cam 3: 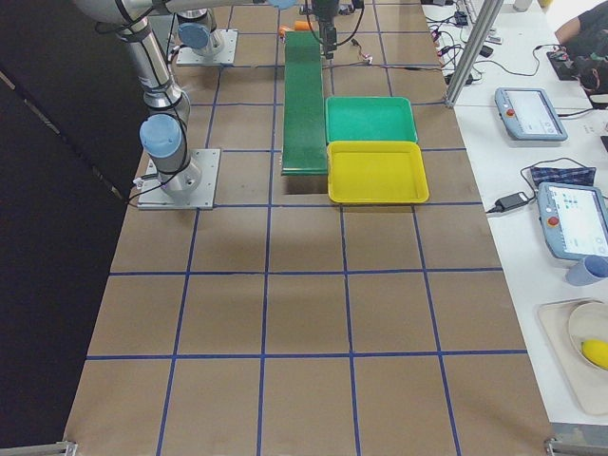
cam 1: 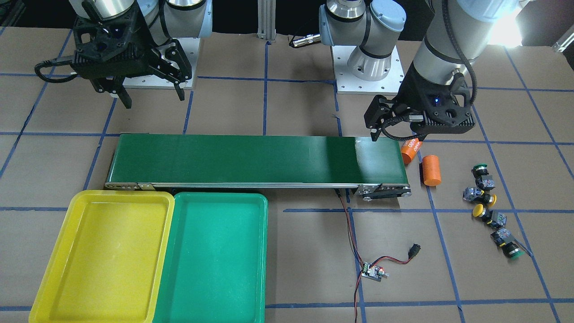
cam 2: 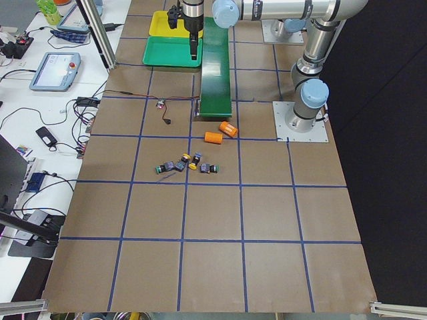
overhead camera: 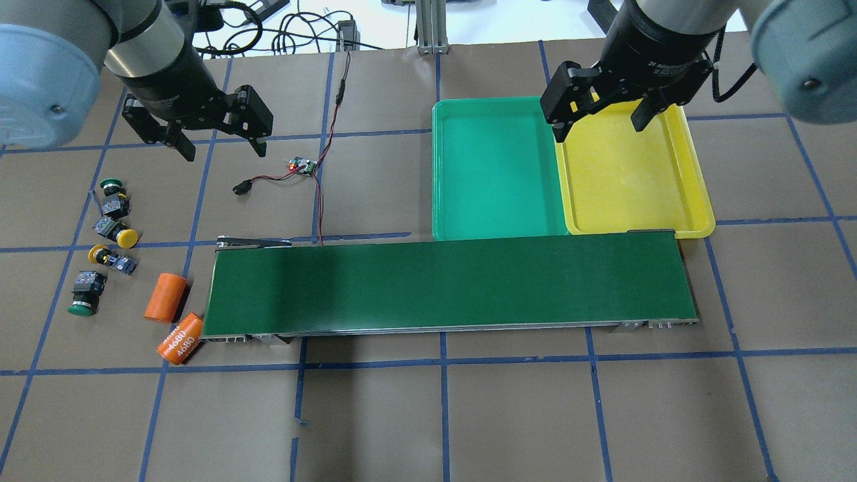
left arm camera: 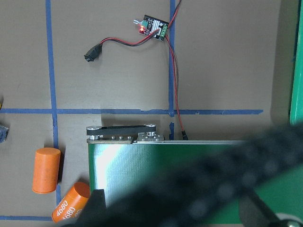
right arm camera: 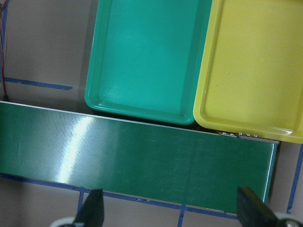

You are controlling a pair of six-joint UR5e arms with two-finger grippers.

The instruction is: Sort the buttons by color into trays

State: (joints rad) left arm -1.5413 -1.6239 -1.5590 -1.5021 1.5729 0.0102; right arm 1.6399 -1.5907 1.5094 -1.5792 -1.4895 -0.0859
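Yellow tray [overhead camera: 629, 181] abuts green tray [overhead camera: 495, 174]; four buttons [overhead camera: 107, 227] lie outside both.

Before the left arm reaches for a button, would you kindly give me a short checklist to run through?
1. Left hand open and empty: ok.
2. Right hand open and empty: ok.
3. All four buttons lying on the table, on the left arm's side: ok.
4. Green tray and yellow tray empty: ok.
5. Conveyor belt bare: ok.
6. Room between buttons for a clean grasp: cannot tell; they lie close together.
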